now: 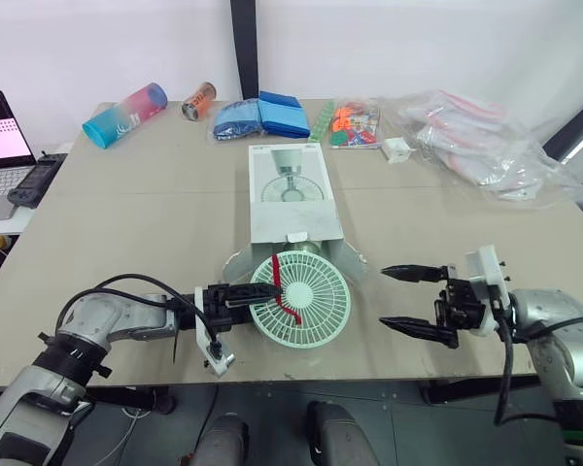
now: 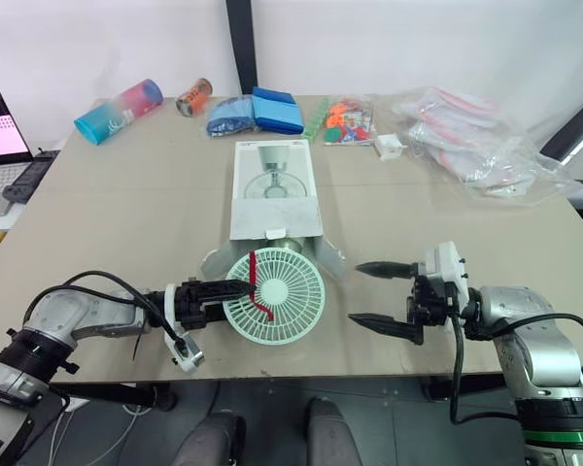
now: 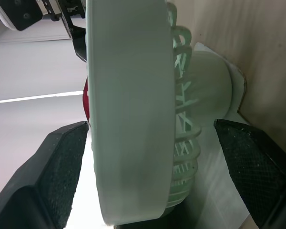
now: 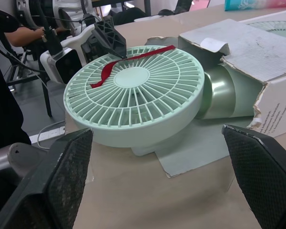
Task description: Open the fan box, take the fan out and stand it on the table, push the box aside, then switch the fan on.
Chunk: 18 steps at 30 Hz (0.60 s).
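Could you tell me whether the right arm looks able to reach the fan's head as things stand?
Probably yes: the right claw is open and faces the fan across bare table, with nothing between them. The left claw straddles the opposite rim.

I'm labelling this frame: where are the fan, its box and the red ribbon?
fan (image 4: 134, 76): right wrist view, grille hub.
fan box (image 1: 290, 216): left eye view, printed top face.
red ribbon (image 4: 148, 53): right wrist view, mid-strip.

Lower end of the fan disappears into the box, can't see it. The laptop is chopped off at the left edge, and the bagged bits are too tiny to tell.
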Each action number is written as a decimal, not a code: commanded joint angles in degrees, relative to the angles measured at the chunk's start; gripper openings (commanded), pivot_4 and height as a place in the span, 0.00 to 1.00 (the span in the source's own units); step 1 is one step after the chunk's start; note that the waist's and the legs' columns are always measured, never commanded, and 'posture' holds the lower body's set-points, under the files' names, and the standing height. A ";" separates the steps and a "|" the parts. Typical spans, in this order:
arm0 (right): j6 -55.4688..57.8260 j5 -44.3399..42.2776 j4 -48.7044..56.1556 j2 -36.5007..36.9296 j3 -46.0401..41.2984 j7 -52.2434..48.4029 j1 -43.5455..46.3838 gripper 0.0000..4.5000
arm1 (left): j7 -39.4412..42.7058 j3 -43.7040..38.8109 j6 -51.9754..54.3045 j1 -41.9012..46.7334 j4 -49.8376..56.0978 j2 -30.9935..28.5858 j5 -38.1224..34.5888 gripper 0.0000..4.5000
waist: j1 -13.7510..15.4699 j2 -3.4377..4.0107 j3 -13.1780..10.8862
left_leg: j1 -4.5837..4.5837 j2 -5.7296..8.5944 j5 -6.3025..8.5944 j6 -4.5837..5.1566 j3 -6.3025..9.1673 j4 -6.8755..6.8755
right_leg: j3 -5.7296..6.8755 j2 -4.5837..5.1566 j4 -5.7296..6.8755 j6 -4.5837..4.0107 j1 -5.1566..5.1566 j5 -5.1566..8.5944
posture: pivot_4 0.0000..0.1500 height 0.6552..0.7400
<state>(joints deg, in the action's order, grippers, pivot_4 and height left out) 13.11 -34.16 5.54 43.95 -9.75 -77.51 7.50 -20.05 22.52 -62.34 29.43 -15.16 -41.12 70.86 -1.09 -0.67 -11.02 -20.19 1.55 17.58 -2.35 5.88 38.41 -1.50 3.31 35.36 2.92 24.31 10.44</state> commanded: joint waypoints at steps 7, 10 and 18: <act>-1.78 -0.80 1.58 0.22 -0.71 -1.14 0.44 1.00 | -2.37 2.36 1.85 2.60 -0.92 -1.24 -1.51 0.42 | -0.03 0.00 0.04 | 0.01 0.00 0.00 0.00 -0.02 0.03 | -0.01 0.00 0.06 0.00 0.00 0.00 | 1.00 1.00; -4.10 -0.63 1.98 -0.47 -0.47 -2.09 1.09 1.00 | -2.04 2.65 1.76 2.90 -0.92 -1.32 -2.82 0.42 | -0.03 0.00 0.04 | 0.03 0.00 0.00 0.00 -0.02 0.03 | -0.01 -0.01 0.10 0.00 0.00 0.00 | 1.00 1.00; -9.97 -0.47 1.58 -2.22 1.04 -5.33 3.66 1.00 | 5.09 2.04 -0.31 3.14 -2.60 -0.40 -14.49 0.42 | -0.05 -0.01 0.05 | 0.04 0.00 0.00 0.00 -0.03 0.06 | -0.02 0.00 0.14 0.00 0.00 0.00 | 1.00 1.00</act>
<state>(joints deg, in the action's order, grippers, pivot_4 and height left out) 4.10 -34.05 5.88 41.65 -8.82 -82.20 10.38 -16.79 25.04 -62.14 31.82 -17.39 -41.45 61.47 -1.14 -0.67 -10.97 -20.15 1.55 17.58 -2.35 5.85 38.47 -1.53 3.32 35.49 2.92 24.31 10.44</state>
